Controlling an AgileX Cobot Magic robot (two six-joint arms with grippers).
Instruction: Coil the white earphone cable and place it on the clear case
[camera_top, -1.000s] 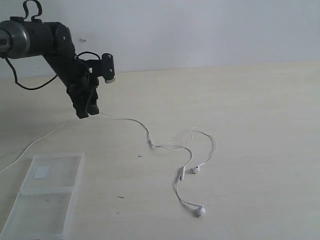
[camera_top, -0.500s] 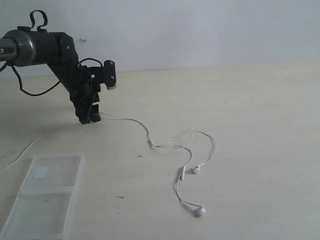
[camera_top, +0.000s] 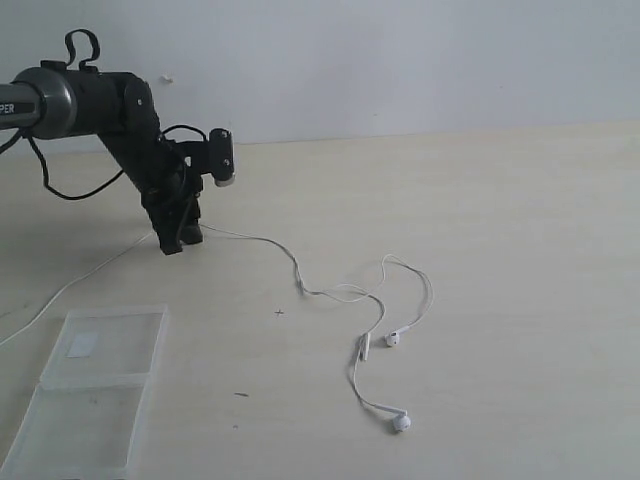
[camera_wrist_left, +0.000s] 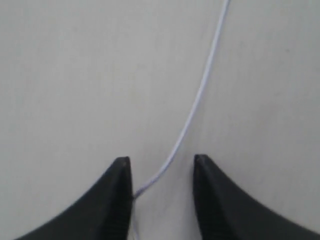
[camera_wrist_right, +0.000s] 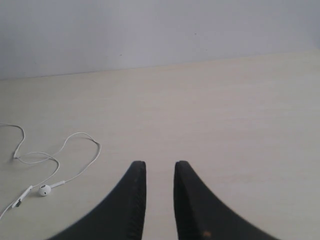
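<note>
Your left gripper (camera_top: 172, 240) is down at the counter (camera_top: 500, 250) on the left side of the exterior view, over a stretch of the white earphone cable (camera_top: 300, 287). In the left wrist view its jaws stand open with the cable (camera_wrist_left: 202, 92) running between them and brushing the inner face of one; they are not clamped on it. From there the cable trails one way past the far corner of the clear case (camera_top: 105, 380) and off the left edge. The other way it snakes to mid-counter, where it loops and splits to the inline remote (camera_top: 363, 347) and two earbuds (camera_top: 401, 423). The case lies open and flat at the near left, sticker (camera_top: 83, 345) on its far half, nothing on it. Your right gripper (camera_wrist_right: 160, 164) shows only in its own wrist view: jaws slightly parted and empty, well apart from the loop and one earbud (camera_wrist_right: 45, 190).
</note>
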